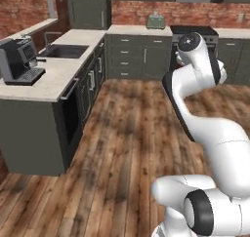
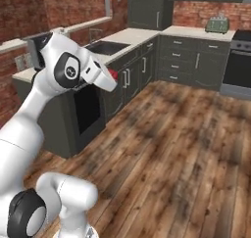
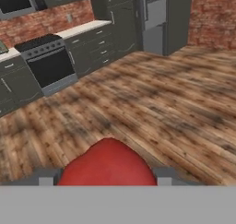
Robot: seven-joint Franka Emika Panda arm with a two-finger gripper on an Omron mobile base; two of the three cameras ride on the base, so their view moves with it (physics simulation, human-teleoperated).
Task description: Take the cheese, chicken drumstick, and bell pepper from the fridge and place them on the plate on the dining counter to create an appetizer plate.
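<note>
Hand view: bell pepper (image 3: 108, 165) clamped between pincer (image 3: 106, 177) tips, rounded end outward

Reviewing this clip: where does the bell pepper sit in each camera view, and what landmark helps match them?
Left base view: I cannot make it out.
Right base view: bell pepper is a red sliver at the end of the arm, upper left of centre.
Hand view: large red lump at bottom centre, between the gripper fingers.
Shared landmark: the black oven.
</note>
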